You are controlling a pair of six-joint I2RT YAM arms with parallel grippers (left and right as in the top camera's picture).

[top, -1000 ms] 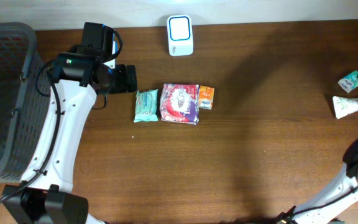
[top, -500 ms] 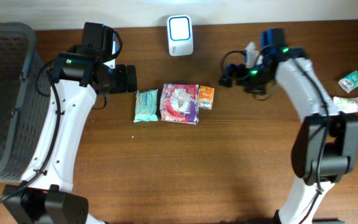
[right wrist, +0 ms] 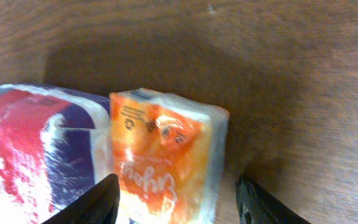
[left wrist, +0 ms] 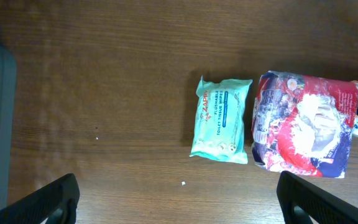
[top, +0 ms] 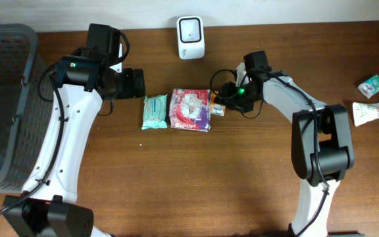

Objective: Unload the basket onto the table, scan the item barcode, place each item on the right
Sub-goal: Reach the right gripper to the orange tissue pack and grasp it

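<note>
A small orange tissue packet lies beside a red-and-purple pack at mid-table. My right gripper is down over it. In the right wrist view the orange packet sits between the two fingers: the left one is at its edge, and a gap shows at the right one. The jaws are open around it. The white scanner stands at the back edge. My left gripper hovers left of the items, and in its wrist view this gripper is wide open with nothing in it.
A teal wipes pack lies left of the red-and-purple pack. A dark mesh basket fills the left side. At the far right lie a small teal packet and a white tube.
My right arm came in from the far right, passed near the scanner, then moved left and down onto the orange packet. The left arm has not moved.
</note>
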